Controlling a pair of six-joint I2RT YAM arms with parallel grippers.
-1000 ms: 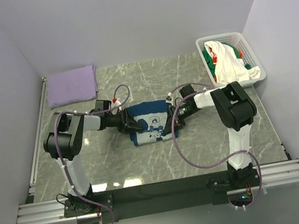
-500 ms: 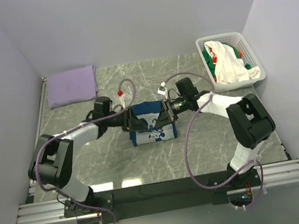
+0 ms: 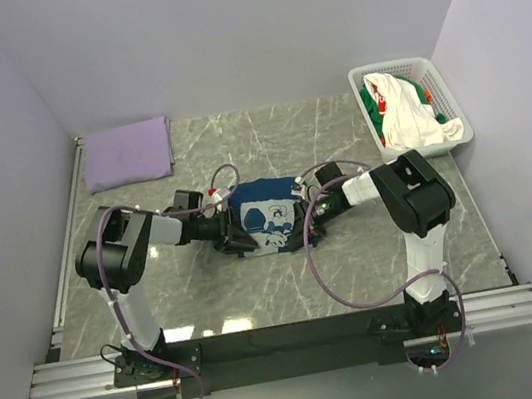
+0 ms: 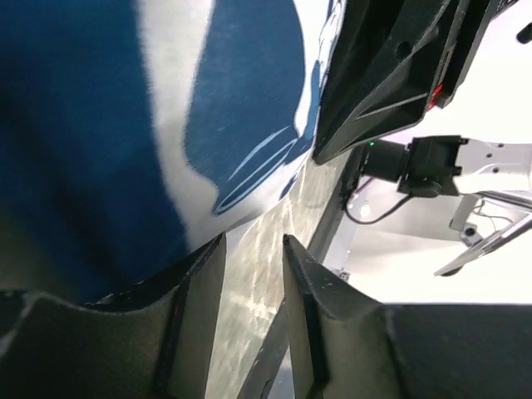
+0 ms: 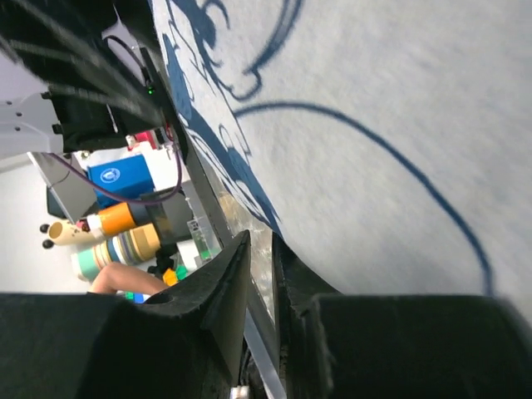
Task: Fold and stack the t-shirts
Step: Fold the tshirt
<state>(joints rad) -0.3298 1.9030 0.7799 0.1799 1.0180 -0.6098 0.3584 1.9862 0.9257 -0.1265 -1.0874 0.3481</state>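
Observation:
The dark navy-blue t-shirt (image 3: 267, 218) with a white print lies folded small on the marble table (image 3: 358, 266), between my two grippers. My left gripper (image 3: 234, 235) is low at its left edge. In the left wrist view its jaws (image 4: 253, 241) stand apart with only table between them, and the shirt (image 4: 83, 125) lies beside one finger. My right gripper (image 3: 303, 226) is low at the shirt's right edge. Its jaws (image 5: 262, 239) show a narrow empty gap, and the shirt's white print (image 5: 374, 108) lies beside them. The pale lavender t-shirt (image 3: 127, 153) lies folded at the far left.
A white lattice basket (image 3: 358, 74) stands at the far right with a white t-shirt (image 3: 414, 120) and a green one (image 3: 372, 102) heaped in it. Grey walls close in the table on three sides. The right gripper's black body (image 4: 391, 75) looms close in the left wrist view.
Half a second ago both grippers were above the navy shirt. Now both arms have come down and nearer, the shirt lies folded smaller, and neither gripper holds cloth.

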